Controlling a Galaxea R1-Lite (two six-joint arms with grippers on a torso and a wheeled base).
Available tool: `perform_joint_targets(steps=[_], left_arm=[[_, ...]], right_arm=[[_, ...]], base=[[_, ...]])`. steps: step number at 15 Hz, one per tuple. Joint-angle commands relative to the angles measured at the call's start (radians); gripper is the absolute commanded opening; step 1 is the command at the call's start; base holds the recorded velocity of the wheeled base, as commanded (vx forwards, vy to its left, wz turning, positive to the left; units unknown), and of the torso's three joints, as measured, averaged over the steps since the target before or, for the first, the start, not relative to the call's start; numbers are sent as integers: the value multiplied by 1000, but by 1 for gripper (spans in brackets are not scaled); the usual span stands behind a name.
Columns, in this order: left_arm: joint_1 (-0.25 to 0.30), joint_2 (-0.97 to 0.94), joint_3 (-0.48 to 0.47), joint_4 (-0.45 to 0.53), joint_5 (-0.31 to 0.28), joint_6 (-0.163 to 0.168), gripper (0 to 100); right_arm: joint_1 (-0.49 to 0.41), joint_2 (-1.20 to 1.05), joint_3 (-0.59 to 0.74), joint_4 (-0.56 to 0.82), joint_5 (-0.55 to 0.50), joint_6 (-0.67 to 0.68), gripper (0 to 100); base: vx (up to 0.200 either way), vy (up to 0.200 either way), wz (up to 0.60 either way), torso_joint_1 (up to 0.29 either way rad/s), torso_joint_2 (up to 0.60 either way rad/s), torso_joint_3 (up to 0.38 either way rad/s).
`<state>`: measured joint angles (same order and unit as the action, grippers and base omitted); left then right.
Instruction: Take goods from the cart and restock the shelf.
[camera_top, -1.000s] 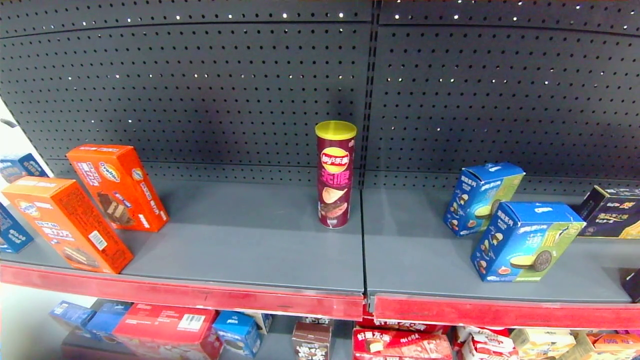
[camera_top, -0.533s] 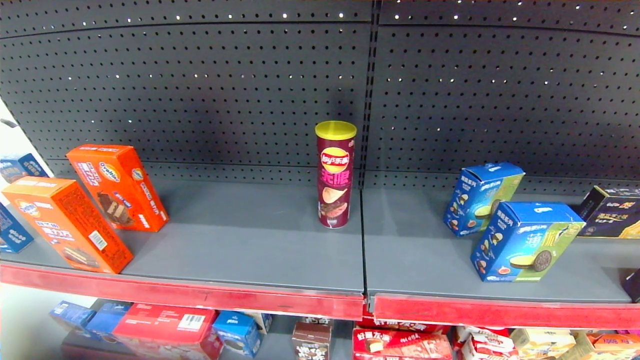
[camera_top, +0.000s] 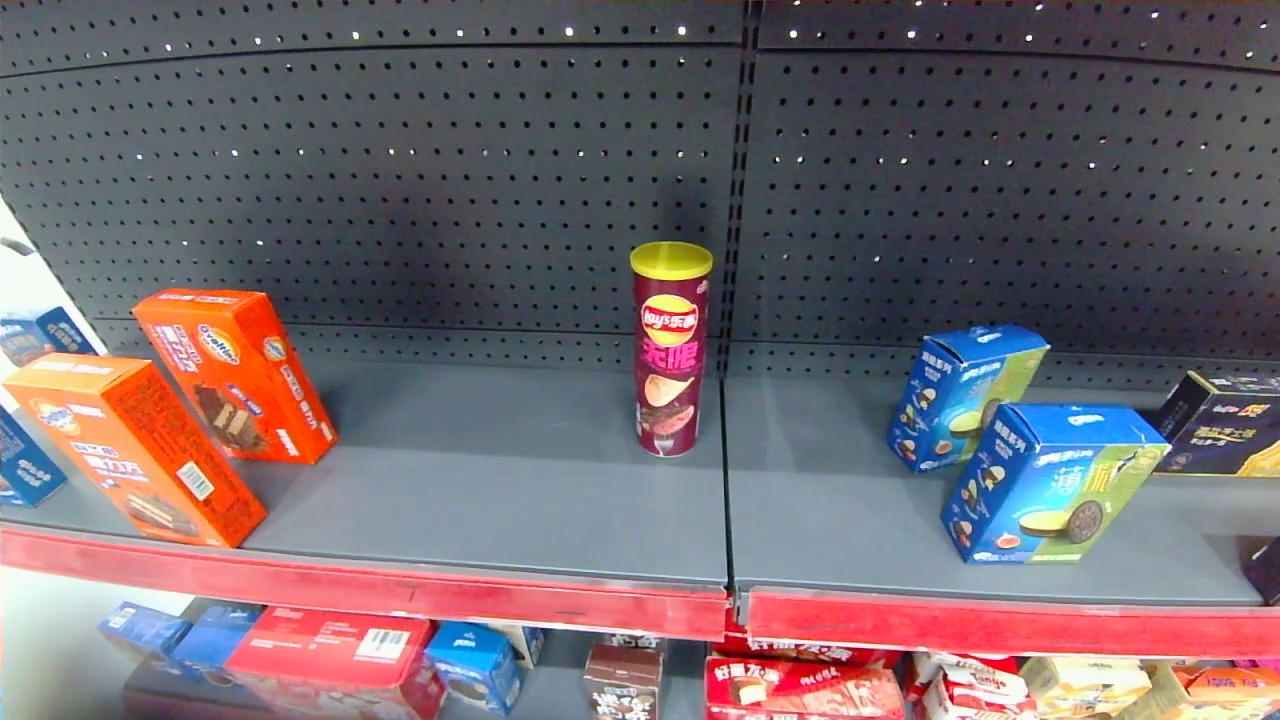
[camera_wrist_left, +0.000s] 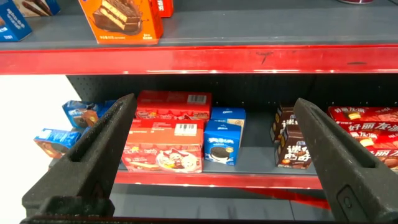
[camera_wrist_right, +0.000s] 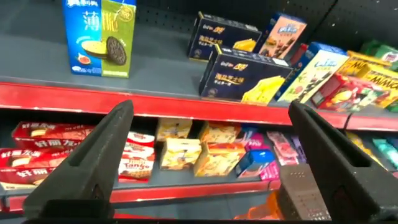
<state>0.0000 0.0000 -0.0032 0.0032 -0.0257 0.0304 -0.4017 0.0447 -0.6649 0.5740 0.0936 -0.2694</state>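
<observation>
Squarely at the middle of the head view, upright on the grey shelf (camera_top: 480, 480): a maroon chip can (camera_top: 671, 350) with a yellow lid, right by the seam between the two shelf boards and nearer the pegboard back (camera_top: 400, 180) than the red price strip (camera_top: 360, 592). Toward nine o'clock of the can and well apart from it, a rear orange box (camera_top: 235, 375) and a front orange box (camera_top: 135, 450) (one behind the other, both standing on end), the front one close to the shelf edge. Toward three o'clock, again well apart, a rear cookie box (camera_top: 965, 398) and a front cookie box (camera_top: 1055, 483) in blue and green, just beside each other, with a dark box (camera_top: 1225, 425) farther out at the frame edge. Left end effector (camera_wrist_left: 212, 106) wide open and holding nothing, black fingers (camera_wrist_left: 93, 168) spread far apart, facing the lower shelf level: stacked red boxes (camera_wrist_left: 168, 134), a blue biscuit box (camera_wrist_left: 224, 142) just beside them, brown packs (camera_wrist_left: 292, 143) farther along. Right end effector (camera_wrist_right: 210, 109) likewise spread wide and empty, pointed at the shelf front, with dark blue boxes (camera_wrist_right: 245, 78) on the upper board and assorted snack packs (camera_wrist_right: 180, 152) on the level beneath the red strip.
</observation>
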Motion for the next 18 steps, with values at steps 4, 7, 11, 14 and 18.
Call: perform_joint_targets(steps=[4, 7, 11, 14, 18], left_arm=[[0, 2, 0, 0, 0, -1, 100], [0, 2, 0, 0, 0, 0, 100], [0, 0, 0, 0, 0, 0, 100], [0, 2, 0, 0, 0, 2, 100], [0, 2, 0, 0, 0, 2, 100]], right_arm=[[1, -22, 1, 0, 1, -1, 100], [6, -37, 7, 1, 5, -14, 100], [9, -37, 7, 0, 8, -25, 100], [9, -35, 8, -5, 8, -25, 100], [9, -35, 21, -10, 8, -27, 100]], base=[[0, 0, -600, 10, -1, 4], [0, 0, -400, 3, 2, 2], [0, 0, 0, 0, 0, 0], [0, 0, 0, 0, 0, 0], [-150, 0, 0, 7, 2, 2]])
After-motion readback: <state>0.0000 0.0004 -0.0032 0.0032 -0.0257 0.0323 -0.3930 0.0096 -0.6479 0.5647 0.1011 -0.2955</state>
